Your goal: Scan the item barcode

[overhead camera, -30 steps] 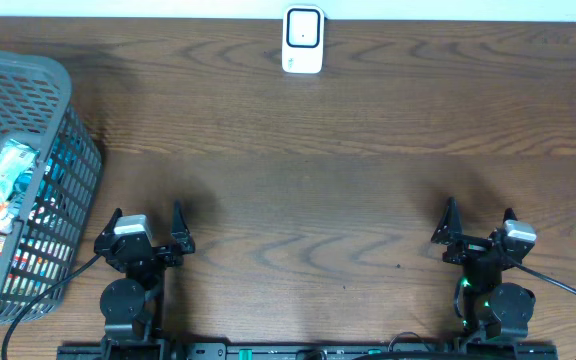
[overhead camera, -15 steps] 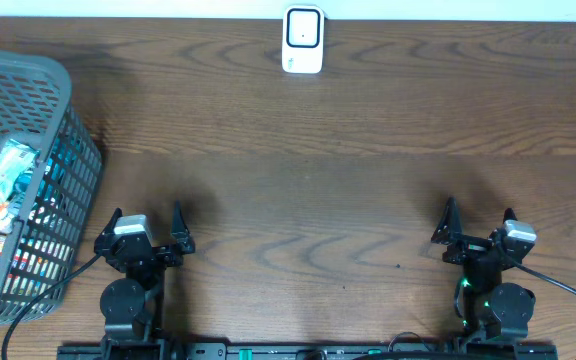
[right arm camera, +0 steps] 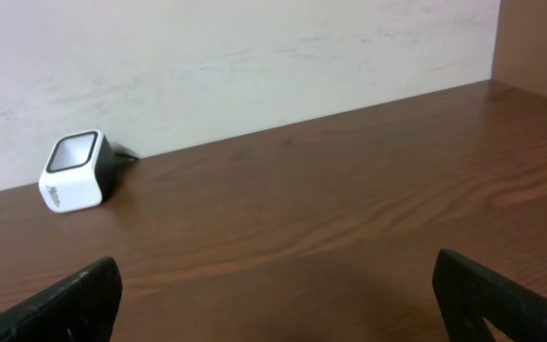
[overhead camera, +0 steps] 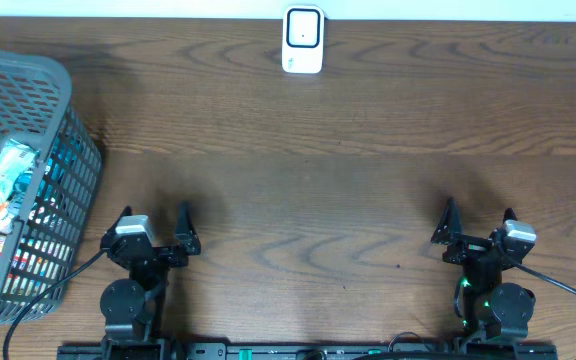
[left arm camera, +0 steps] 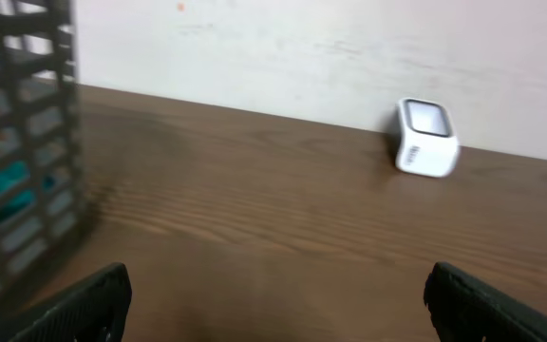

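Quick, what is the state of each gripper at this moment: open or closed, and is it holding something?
Left gripper: open, holding nothing.
Right gripper: open, holding nothing.

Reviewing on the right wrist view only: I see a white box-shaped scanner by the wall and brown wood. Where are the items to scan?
Observer: In a grey plastic mesh basket at the left edge of the table, holding several colourful packets.
Operator: Is either hand holding one?
Observer: No; the left hand is open and empty, just right of the basket.
Operator: And the right?
Observer: The right hand is open too, near the front edge; the white box-shaped scanner sits at the far edge, between the arms.
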Tool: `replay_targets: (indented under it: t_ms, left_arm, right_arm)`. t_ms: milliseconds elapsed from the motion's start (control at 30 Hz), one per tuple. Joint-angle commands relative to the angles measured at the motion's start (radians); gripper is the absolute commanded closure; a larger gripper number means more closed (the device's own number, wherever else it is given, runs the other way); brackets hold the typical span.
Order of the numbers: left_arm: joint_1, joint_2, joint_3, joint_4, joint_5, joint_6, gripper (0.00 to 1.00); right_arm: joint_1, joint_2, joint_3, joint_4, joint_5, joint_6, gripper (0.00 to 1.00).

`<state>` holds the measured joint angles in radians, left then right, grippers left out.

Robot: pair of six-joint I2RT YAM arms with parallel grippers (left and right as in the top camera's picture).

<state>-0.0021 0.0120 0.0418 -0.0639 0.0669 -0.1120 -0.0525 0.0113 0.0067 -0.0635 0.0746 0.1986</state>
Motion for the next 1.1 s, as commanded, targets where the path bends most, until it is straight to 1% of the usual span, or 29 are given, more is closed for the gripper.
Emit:
replay_targets:
  t_ms: [0,133,267,400,567,667,767,833,900,933,967,1000,1067]
  left_arm:
    - [-0.001,-0.008,0.054,0.002,0.065,-0.081,0.02]
    - [-0.001,0.003,0.134,0.002,0.083,-0.093,0.02]
    - [-0.001,0.055,0.237,-0.006,0.114,-0.093,0.02]
    - [-0.001,0.163,0.356,-0.042,0.135,-0.097,0.02]
    - [-0.001,0.346,0.523,-0.121,0.144,-0.112,0.02]
    - [-0.001,0.455,0.623,-0.143,0.192,-0.112,0.02]
    - [-0.001,0.553,0.732,-0.198,0.243,-0.112,0.02]
    - [-0.001,0.604,0.781,-0.208,0.317,-0.111,0.02]
    - [-0.001,0.637,0.794,-0.211,0.459,-0.111,0.02]
    - [-0.001,0.648,0.794,-0.238,0.529,-0.111,0.02]
    - [-0.001,0.657,0.793,-0.280,0.556,-0.110,0.02]
    - [-0.001,0.668,0.792,-0.315,0.552,-0.111,0.02]
    - [-0.001,0.691,0.786,-0.322,0.560,-0.112,0.02]
  right_arm:
    - [0.005,-0.005,-0.001,-0.004,-0.002,0.010,0.01]
    - [0.005,-0.005,-0.001,-0.004,-0.002,0.010,0.01]
    - [0.005,-0.005,-0.001,-0.004,-0.002,0.010,0.01]
    - [0.005,-0.005,-0.001,-0.004,-0.002,0.010,0.01]
    - [0.005,-0.005,-0.001,-0.004,-0.002,0.010,0.01]
    - [0.005,-0.005,-0.001,-0.004,-0.002,0.010,0.01]
    - [0.005,-0.005,-0.001,-0.004,-0.002,0.010,0.01]
    - [0.005,-0.005,-0.001,-0.004,-0.002,0.010,0.01]
    - [0.005,-0.005,-0.001,-0.004,-0.002,0.010,0.01]
    - [0.005,-0.005,-0.001,-0.004,-0.002,0.010,0.01]
    - [0.005,-0.005,-0.001,-0.004,-0.002,0.010,0.01]
    - [0.005,-0.005,-0.001,-0.004,-0.002,0.010,0.01]
    - [0.005,-0.005,-0.001,-0.004,-0.002,0.010,0.01]
